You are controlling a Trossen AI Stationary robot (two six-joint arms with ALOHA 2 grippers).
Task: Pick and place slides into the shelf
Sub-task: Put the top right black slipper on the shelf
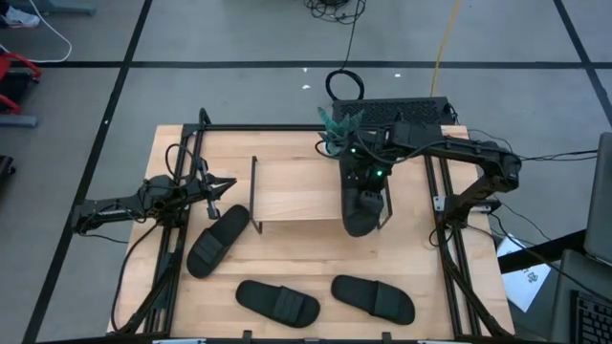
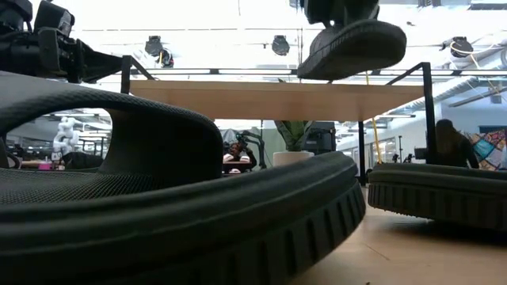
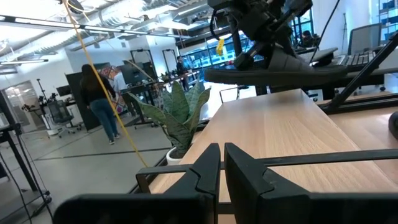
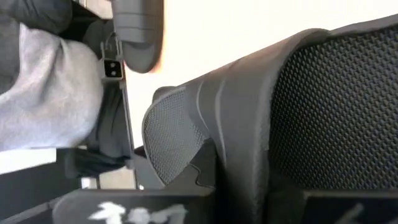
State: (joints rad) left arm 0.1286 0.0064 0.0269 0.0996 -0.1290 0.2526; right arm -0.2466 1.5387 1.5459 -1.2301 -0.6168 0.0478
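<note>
From above, the right tool (image 1: 364, 187) is grasping one slide (image 1: 363, 212) over the shelf (image 1: 296, 189), at its right end. The left tool (image 1: 218, 186) is waiting clenched beside the shelf, holding nothing. Three slides (image 1: 277, 302) are lying on the desk (image 1: 172, 143). In the low view, the held slide (image 2: 352, 49) is hanging above the shelf board (image 2: 269, 99).

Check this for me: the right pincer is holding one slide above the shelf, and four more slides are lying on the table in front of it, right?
Not quite. The right pincer does hold one slide above the shelf, but only three more lie on the table, not four: one at the left and two in front. The high view shows this.
</note>
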